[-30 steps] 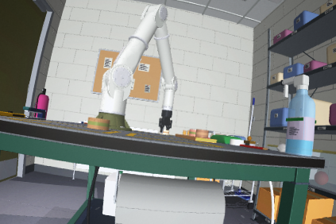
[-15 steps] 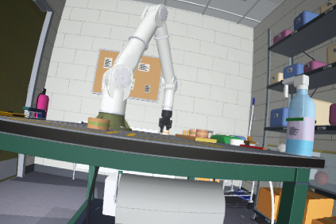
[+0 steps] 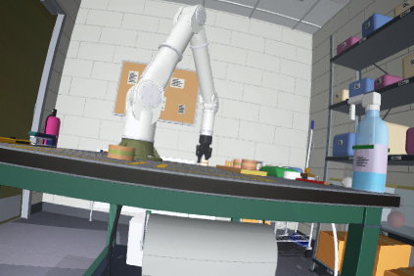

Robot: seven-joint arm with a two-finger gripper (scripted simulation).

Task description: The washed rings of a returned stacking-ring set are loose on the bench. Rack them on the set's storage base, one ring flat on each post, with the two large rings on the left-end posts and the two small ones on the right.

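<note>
On the far middle of the bench, the storage base lies low and orange, with a tan ring and a smaller one standing on it. A large tan ring with a green band lies apart to the left, in front of the arm's base. My gripper hangs low over the bench just left of the storage base, around a small pale ring that is mostly hidden by its fingers. The gripper is closed on that small ring.
A large blue spray bottle stands at the near right corner of the bench. A green block, a white roll and a red piece lie right of the base. A pink bottle stands far left.
</note>
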